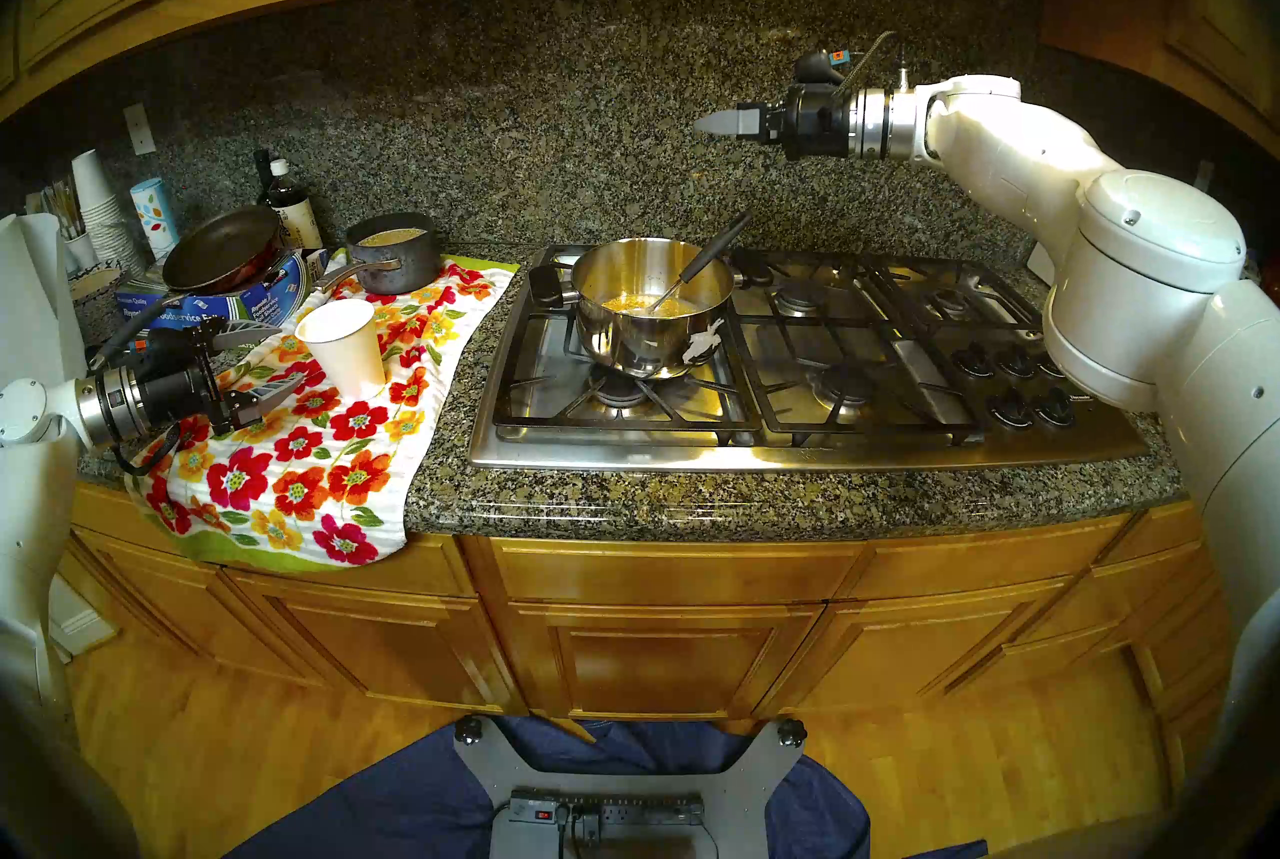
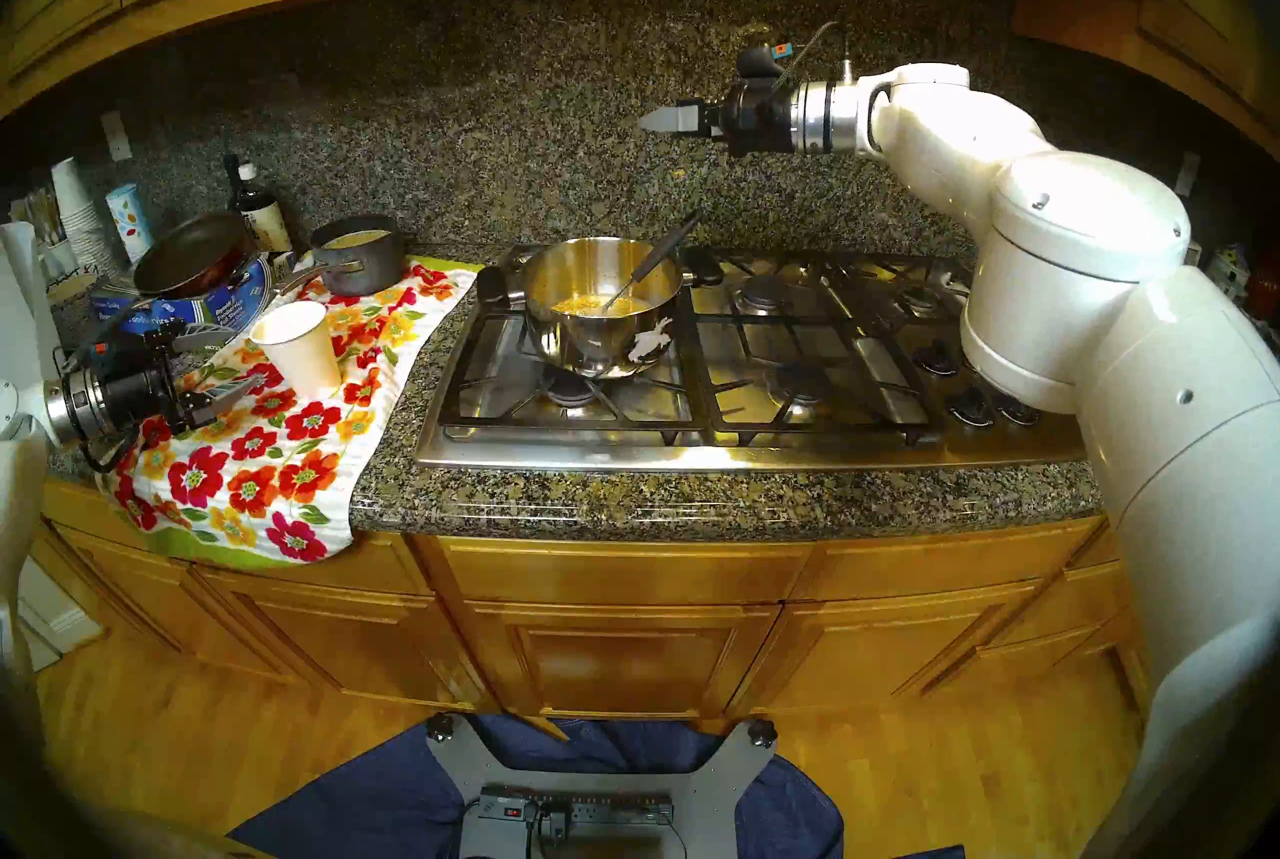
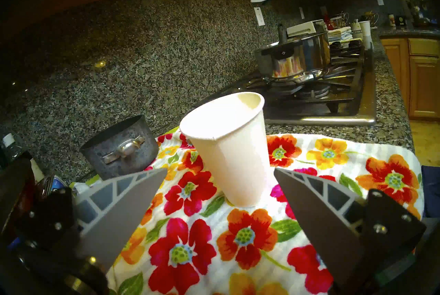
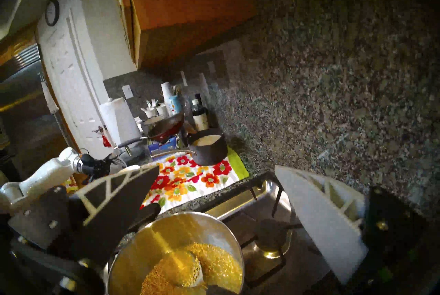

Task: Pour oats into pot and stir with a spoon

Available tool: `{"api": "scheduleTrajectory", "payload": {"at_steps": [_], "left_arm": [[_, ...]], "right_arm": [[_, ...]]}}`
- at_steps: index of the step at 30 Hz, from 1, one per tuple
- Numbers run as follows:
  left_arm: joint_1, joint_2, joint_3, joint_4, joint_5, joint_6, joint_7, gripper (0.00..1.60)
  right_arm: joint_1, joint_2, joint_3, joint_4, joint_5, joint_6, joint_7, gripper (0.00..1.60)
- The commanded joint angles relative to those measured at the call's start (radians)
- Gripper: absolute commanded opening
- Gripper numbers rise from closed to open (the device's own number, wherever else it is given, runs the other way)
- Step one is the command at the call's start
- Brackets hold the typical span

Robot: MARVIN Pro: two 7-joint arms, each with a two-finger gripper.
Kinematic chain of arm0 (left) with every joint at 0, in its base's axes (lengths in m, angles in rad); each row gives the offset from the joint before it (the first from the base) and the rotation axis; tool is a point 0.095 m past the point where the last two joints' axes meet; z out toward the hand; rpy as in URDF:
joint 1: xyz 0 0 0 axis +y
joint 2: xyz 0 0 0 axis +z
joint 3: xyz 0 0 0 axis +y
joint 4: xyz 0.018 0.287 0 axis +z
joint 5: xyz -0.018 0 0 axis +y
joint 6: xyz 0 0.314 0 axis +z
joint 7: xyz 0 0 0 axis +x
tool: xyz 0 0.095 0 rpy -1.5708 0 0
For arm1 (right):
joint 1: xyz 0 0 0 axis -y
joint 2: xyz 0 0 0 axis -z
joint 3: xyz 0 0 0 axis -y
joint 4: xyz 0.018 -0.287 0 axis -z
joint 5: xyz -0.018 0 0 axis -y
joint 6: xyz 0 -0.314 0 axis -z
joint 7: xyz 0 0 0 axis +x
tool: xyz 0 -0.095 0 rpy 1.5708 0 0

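Observation:
The shiny steel pot (image 1: 651, 345) stands on the stove's front left burner, its black handle pointing left. Tan-golden oats (image 1: 634, 305) lie on its bottom, also seen as oats (image 4: 214, 266) in the right wrist view. The spoon (image 1: 703, 265) rests in the pot, bowl in the oats, black handle leaning over the back right rim. My right gripper (image 1: 703, 125) hangs open and empty high above the pot. My left gripper (image 1: 287, 355) is open over the floral towel, its tips just short of a white paper cup (image 3: 228, 151), apart from it.
A small dark saucepan (image 1: 398, 258) with pale contents sits on the floral towel (image 1: 312, 470) behind the cup. A frying pan (image 1: 221, 248), a foil box (image 1: 208, 307), bottles (image 1: 287, 203) and stacked cups (image 1: 97, 206) crowd the back left. The stove's knobs (image 1: 1015, 383) are at front right.

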Motion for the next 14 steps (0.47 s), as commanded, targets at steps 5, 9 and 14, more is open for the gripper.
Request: {"api": "scheduleTrajectory", "payload": {"at_steps": [5,9,14], "left_arm": [[-0.024,0.015,-0.020,-0.014,-0.016,0.001,0.000,1.60],[-0.024,0.015,-0.020,-0.014,-0.016,0.001,0.000,1.60],[-0.024,0.015,-0.020,-0.014,-0.016,0.001,0.000,1.60]], "right_arm": [[0.067,-0.007,0.068,-0.001,0.057,-0.009,-0.060,1.60],[0.066,-0.007,0.076,-0.001,0.061,-0.013,-0.070,1.60],[0.064,-0.007,0.084,-0.001,0.062,-0.019,-0.080,1.60]]}}
